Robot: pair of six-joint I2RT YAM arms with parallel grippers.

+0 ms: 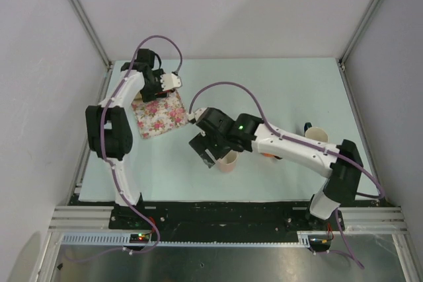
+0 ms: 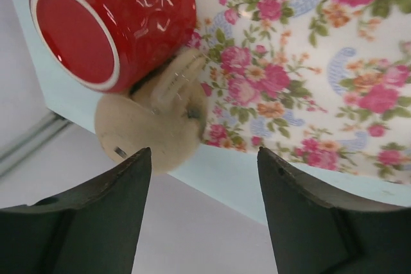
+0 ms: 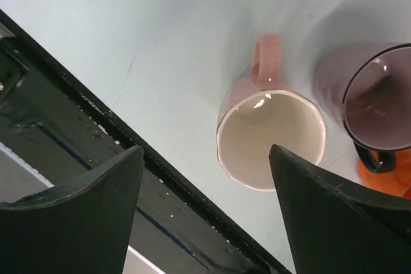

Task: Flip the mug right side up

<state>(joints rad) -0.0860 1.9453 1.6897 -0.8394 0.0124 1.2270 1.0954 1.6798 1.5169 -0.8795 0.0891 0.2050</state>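
Red mug (image 2: 112, 27) base-out — left wrist only; overhead hides it.

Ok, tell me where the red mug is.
Left wrist view, upper left: the red mug shows its base, beside a beige mug at the edge of the floral cloth, beyond the left gripper.

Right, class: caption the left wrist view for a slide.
Open left gripper above red mug, base showing, beside beige mug and floral cloth.
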